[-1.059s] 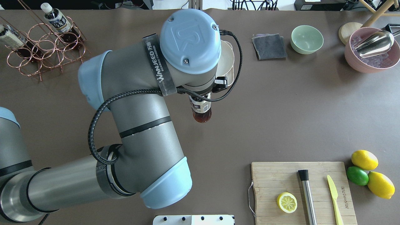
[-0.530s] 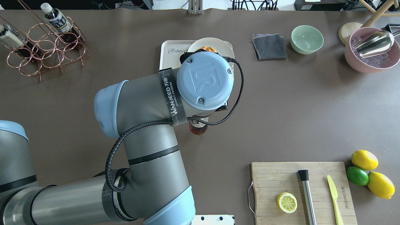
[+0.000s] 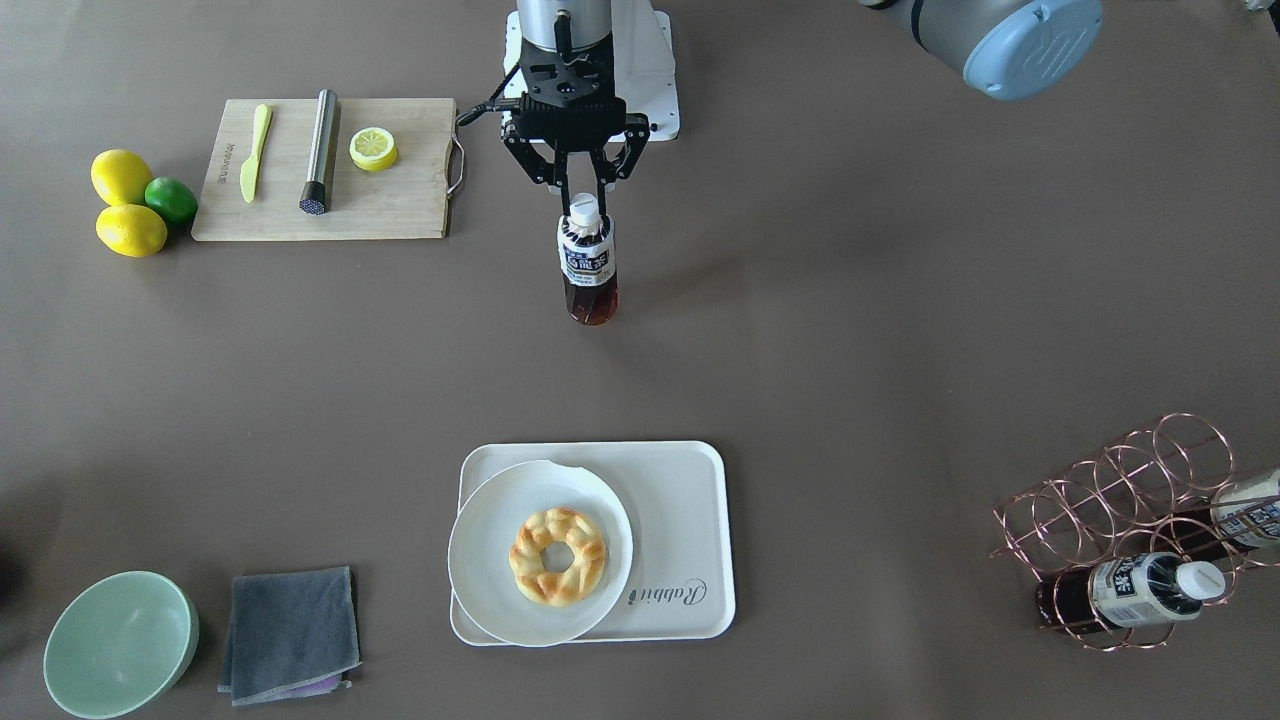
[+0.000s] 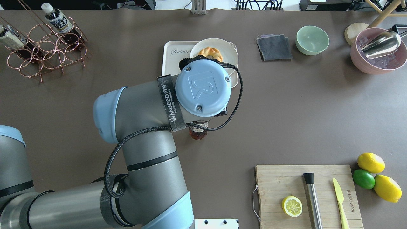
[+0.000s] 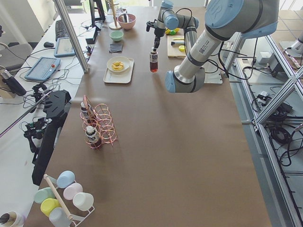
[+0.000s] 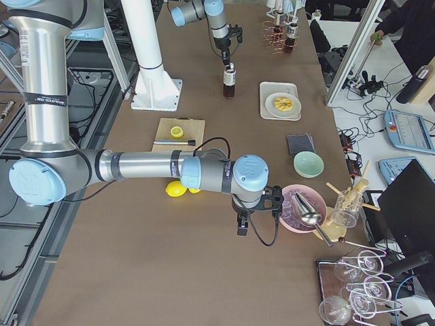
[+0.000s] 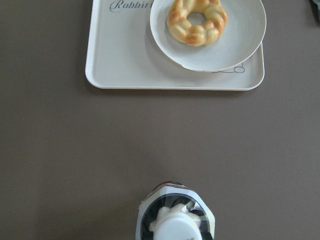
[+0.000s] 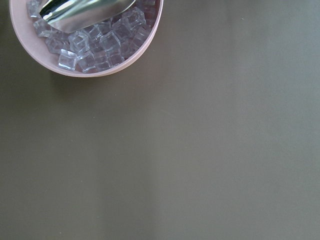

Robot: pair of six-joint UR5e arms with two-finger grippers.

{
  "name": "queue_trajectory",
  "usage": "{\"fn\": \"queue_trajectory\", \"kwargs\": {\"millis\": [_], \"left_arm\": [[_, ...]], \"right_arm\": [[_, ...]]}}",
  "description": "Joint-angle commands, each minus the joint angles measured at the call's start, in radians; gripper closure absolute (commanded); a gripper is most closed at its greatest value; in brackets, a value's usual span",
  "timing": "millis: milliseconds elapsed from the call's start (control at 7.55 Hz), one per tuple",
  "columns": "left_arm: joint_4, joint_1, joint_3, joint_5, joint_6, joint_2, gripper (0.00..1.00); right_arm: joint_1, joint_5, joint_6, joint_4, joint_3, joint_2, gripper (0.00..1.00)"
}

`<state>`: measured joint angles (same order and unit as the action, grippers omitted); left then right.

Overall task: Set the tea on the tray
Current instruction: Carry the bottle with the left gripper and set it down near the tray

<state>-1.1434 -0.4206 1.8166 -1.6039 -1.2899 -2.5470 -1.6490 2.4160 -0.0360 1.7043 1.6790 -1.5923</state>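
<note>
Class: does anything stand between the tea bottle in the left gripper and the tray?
Nothing visible: only bare table lies between the tea and the tray. A plate with a pastry covers part of the tray.

Three tea bottles: the tea in the left gripper, two rack bottles far to its left. Ahead of it: one tray, one plate, one donut, one cloth, one green bowl. To its right: one cutting board, knife, muddler, lemon half, two lemons, one lime. One pink bowl, one scoop; ice cubes too jumbled to count.
</note>
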Motion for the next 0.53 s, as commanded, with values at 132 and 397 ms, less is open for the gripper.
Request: {"fn": "queue_trajectory", "kwargs": {"millis": [132, 397], "left_arm": [[-0.082, 0.002, 0.001, -0.001, 0.000, 0.053, 1.00], [-0.082, 0.002, 0.001, -0.001, 0.000, 0.051, 0.83]], "right_arm": [[0.000, -0.002, -0.001, 0.000, -0.004, 0.000, 0.00], [0.000, -0.002, -0.001, 0.000, -0.005, 0.000, 0.00]]}}
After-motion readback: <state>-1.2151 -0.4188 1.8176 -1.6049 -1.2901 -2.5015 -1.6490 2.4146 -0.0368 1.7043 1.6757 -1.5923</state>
